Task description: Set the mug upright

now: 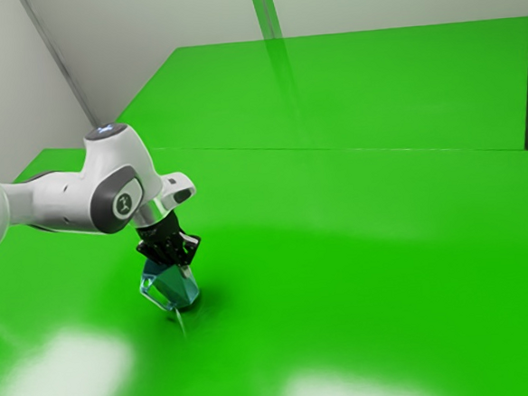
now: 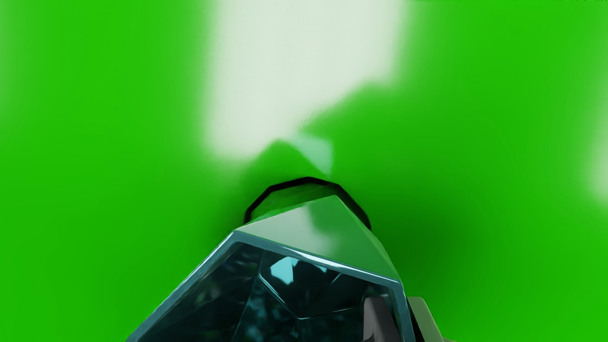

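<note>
Your end effector [image 1: 185,268] is clamped on the mug [image 1: 174,282] by its wall, one finger [image 2: 377,320] inside the rim and the other outside. The mug sits just below the end effector, tilted, its mouth facing up toward it. Under the end effector is the desk [image 1: 360,273]; you can't tell whether the mug touches it.
</note>
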Tool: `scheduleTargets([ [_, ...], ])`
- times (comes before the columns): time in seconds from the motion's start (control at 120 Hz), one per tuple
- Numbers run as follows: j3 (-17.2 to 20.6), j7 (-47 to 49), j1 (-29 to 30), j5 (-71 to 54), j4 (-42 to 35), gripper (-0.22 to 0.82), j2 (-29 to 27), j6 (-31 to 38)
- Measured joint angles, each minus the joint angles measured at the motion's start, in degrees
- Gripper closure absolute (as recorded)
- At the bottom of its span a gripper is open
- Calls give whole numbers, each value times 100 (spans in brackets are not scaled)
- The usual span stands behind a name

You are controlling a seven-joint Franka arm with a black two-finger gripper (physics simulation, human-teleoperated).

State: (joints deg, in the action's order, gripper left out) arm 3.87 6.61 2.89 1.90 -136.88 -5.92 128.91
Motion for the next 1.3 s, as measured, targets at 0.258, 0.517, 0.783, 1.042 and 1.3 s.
scheduleTargets([
  [0.258, 11, 199, -71, 56, -7, 64, 64, 142],
  [0.517, 16, 295, -360, 84, 4, 32, -183, 238],
  [0.783, 22, 333, -441, 90, 153, 10, -795, 45],
  [1.042, 25, 350, -393, 84, 1711, 4, -422, -1292],
  [1.3, 18, 365, -389, -80, 3066, 2, 138, -2535],
])
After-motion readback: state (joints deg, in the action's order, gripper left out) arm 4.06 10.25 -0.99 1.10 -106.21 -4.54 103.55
